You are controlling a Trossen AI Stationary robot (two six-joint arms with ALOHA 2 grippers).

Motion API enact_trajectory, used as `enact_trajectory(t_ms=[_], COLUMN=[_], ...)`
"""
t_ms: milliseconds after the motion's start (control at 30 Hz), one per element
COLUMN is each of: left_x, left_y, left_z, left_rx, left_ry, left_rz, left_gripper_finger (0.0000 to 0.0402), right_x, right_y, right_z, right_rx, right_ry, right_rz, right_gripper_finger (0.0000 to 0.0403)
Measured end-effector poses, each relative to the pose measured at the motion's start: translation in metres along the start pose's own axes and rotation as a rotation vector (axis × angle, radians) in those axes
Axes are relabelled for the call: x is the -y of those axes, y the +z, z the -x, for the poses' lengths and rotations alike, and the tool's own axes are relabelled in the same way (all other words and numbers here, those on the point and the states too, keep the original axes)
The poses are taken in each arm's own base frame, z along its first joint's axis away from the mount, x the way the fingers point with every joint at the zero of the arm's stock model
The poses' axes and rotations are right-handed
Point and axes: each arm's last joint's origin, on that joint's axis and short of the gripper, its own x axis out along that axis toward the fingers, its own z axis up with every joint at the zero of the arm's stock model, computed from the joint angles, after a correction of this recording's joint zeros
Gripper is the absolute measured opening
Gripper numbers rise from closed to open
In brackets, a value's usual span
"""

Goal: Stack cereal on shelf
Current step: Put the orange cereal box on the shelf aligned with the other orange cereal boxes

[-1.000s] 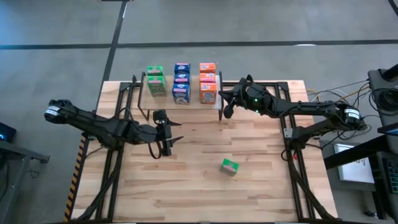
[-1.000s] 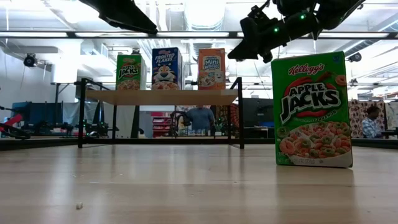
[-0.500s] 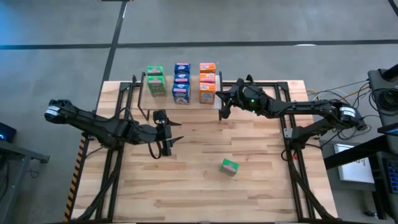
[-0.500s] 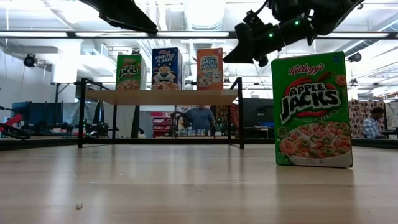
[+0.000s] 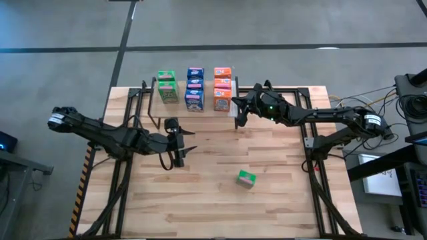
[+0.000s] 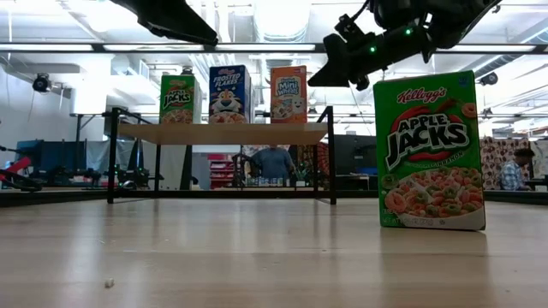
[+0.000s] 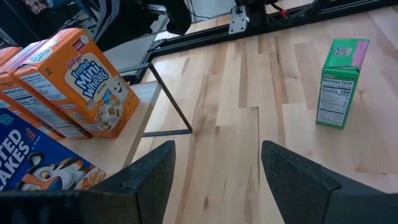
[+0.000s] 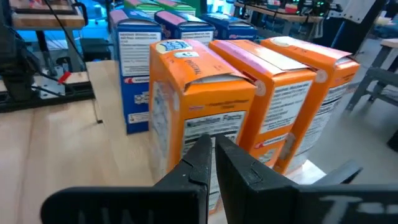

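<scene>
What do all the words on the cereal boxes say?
"Kellogg's APPLE JACKS": green box standing on the table.
"APPLE JACKS": green box on the shelf.
"FROSTED FLAKES": blue box on the shelf.
"Mini Wheats": orange box on the shelf.
"Nutrition Facts", "100": side of the green box on the table, in the left wrist view.
"Nutrition Facts": side of the orange box in the right wrist view.
The smaller print is too blurred to read.

Orange cereal boxes (image 8: 261,106): right gripper (image 8: 213,163) covers lower fronts in right wrist view. Blue box (image 7: 37,165) cut off by picture edge in left wrist view. Green boxes on shelf (image 5: 167,85): two in high view. Person (image 6: 276,162) behind shelf (image 6: 223,133) in low view: blurred, partly hidden. Both arms cut off at top of low view.
</scene>
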Motion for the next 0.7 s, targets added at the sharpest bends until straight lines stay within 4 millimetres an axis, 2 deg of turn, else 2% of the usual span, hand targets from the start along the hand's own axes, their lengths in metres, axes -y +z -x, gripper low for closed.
enact_trajectory(t_ms=[133,400,500,600,700], left_x=[0.0,0.0,0.0,0.0,0.0], left_y=[0.0,0.001,0.002,0.004,0.004], left_z=[0.0,0.0,0.0,0.0,0.0], left_rx=[0.002,0.011,0.018,0.041,0.04], left_ry=[0.0,-0.001,-0.001,0.001,0.002], left_rz=[0.001,0.05,0.044,0.026,0.016], left_gripper_finger=[0.0222,0.0222,0.0222,0.0222,0.0222], right_x=[0.002,-0.003,-0.005,-0.007,-0.008], right_y=[0.003,0.026,0.037,0.05,0.065], right_z=[0.003,0.034,0.043,0.045,0.038], right_rx=[0.009,0.066,0.098,0.075,0.035], right_ry=[-0.025,0.015,0.086,0.196,0.222], right_rz=[0.013,-0.009,-0.055,-0.1,-0.101], right_gripper_finger=[0.0013,0.0013,0.0012,0.001,0.0009])
